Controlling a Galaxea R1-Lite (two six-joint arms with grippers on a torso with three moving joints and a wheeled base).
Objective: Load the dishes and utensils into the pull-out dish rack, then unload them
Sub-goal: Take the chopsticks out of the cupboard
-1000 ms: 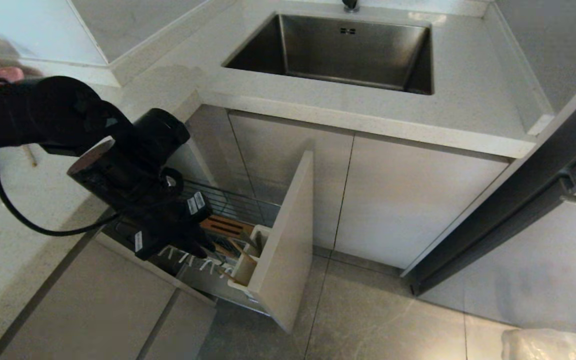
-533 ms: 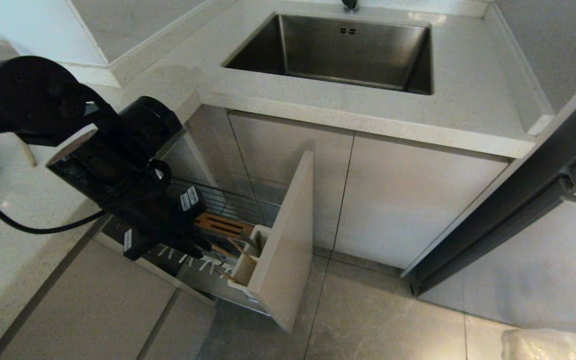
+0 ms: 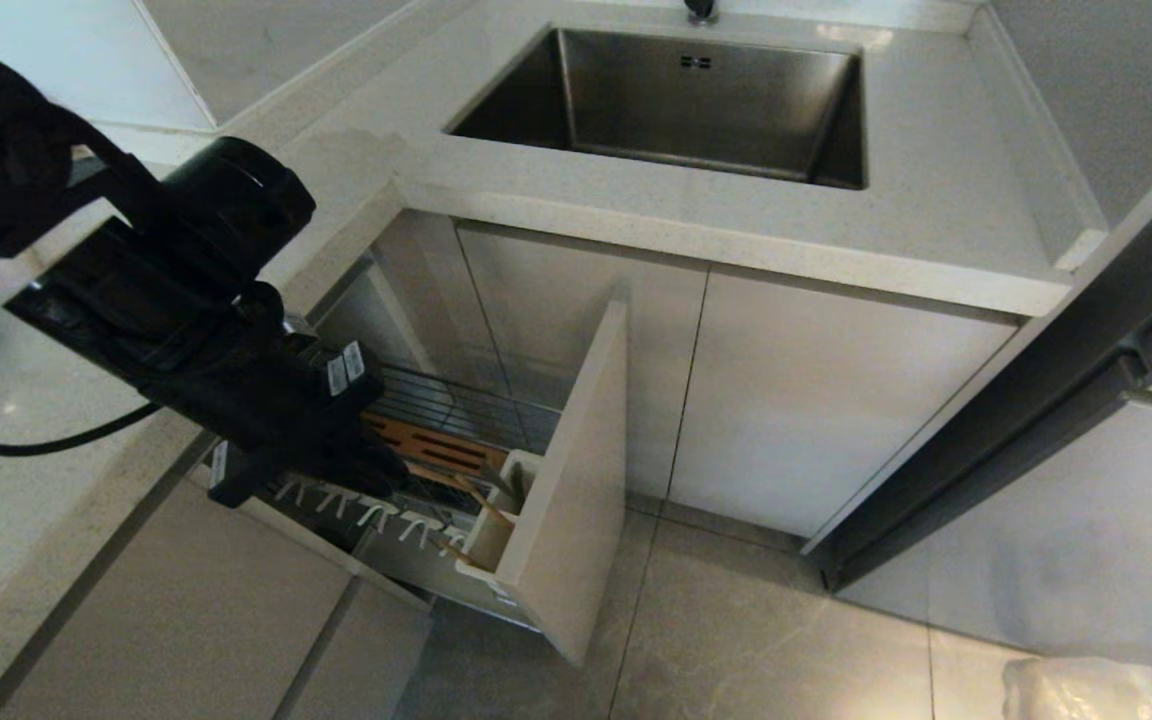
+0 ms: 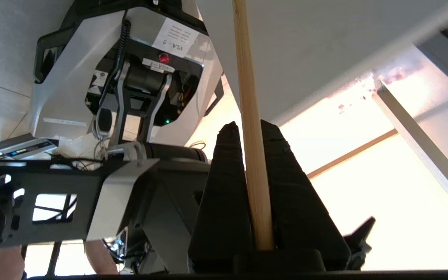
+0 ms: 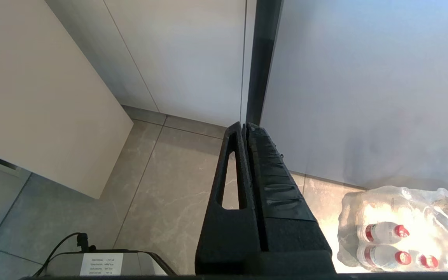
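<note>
The left gripper (image 3: 376, 470) hangs over the open pull-out dish rack (image 3: 456, 410), its black body hiding much of the wire basket in the head view. From there the fingertips are lost against the dark arm, so that view does not tell what they hold. The left wrist view does: the two black fingers (image 4: 224, 186) are clamped on a single light-brown wooden chopstick (image 4: 249, 116), which runs straight out between them and past their tips. That same view shows the robot's own grey base (image 4: 91, 77) behind the stick, which the head view does not show at all.

The head view alone gives the layout of the rack: the slotted wooden bar (image 3: 436, 447) lies across the basket, white prongs (image 3: 366, 512) stand in a row on the near side, and the white utensil cup (image 3: 496, 520) sits against the beige front panel (image 3: 576, 480). Another wooden stick (image 3: 481, 500) leans out of the cup. The steel sink (image 3: 676, 100) is set in the desk (image 3: 636, 220) above and behind the rack.

The right gripper (image 5: 245, 128) appears clearly only in the right wrist view, its fingers pressed together with nothing between them, pointing at the tiled floor (image 5: 169, 186) near a pack of bottles (image 5: 403, 233).
</note>
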